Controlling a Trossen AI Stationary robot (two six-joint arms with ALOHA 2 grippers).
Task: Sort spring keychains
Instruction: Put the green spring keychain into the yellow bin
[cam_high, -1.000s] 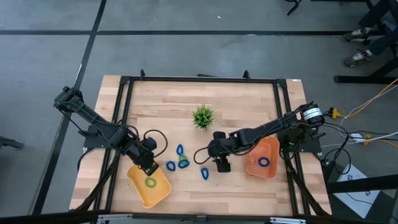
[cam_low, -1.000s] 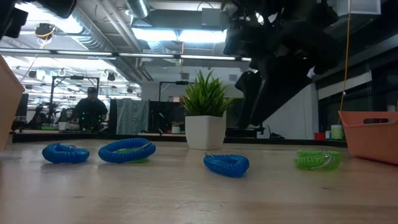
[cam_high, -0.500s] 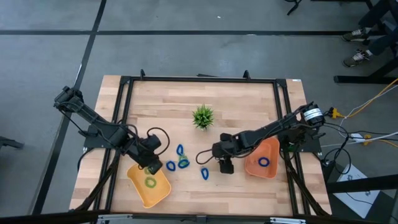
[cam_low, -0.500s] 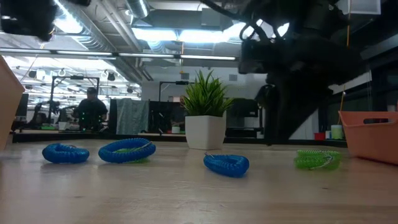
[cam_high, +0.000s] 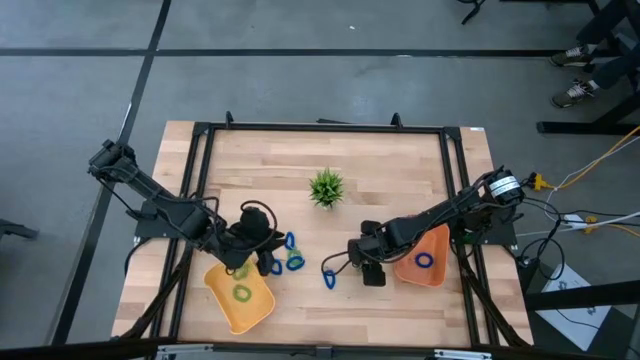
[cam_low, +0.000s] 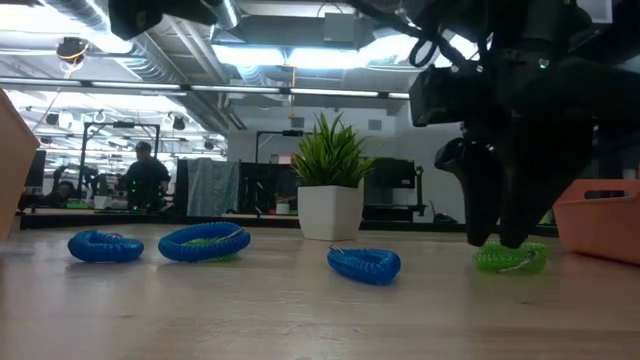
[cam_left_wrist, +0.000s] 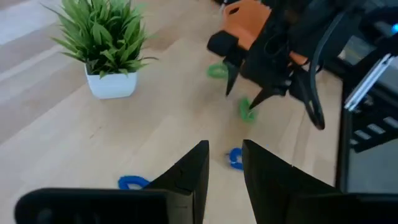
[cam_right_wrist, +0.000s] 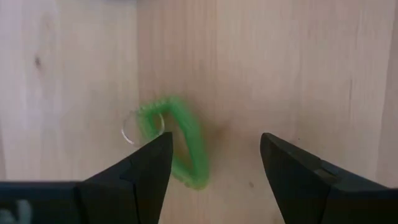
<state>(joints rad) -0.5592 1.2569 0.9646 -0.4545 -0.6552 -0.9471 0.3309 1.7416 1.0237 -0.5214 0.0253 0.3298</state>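
Note:
Blue spring keychains lie flat on the table (cam_high: 290, 241) (cam_high: 328, 278) (cam_low: 365, 264) (cam_low: 105, 246). One blue ring rests partly on a green one (cam_high: 295, 262) (cam_low: 205, 242). Two green rings lie in the left orange tray (cam_high: 225, 300), a blue one (cam_high: 425, 261) in the right tray (cam_high: 437, 240). My right gripper (cam_right_wrist: 214, 168) (cam_high: 372, 272) is open, pointing down, its fingers either side of a green keychain (cam_right_wrist: 180, 149) (cam_low: 512, 257); I cannot tell if they touch it. My left gripper (cam_left_wrist: 225, 168) (cam_high: 262, 260) is slightly open, well above the table.
A small potted spiky plant (cam_high: 326, 187) (cam_low: 330, 180) stands past the keychains at mid-table. A second green ring (cam_left_wrist: 217, 70) lies near the right tray. Black frame rails (cam_high: 320, 128) run along the table edges. A person (cam_low: 145, 175) sits in the room behind.
My right gripper has moved toward the near edge and the right tray and come down over the green keychain. My left gripper has moved from above the left tray toward the right, and up. The keychains have not moved.

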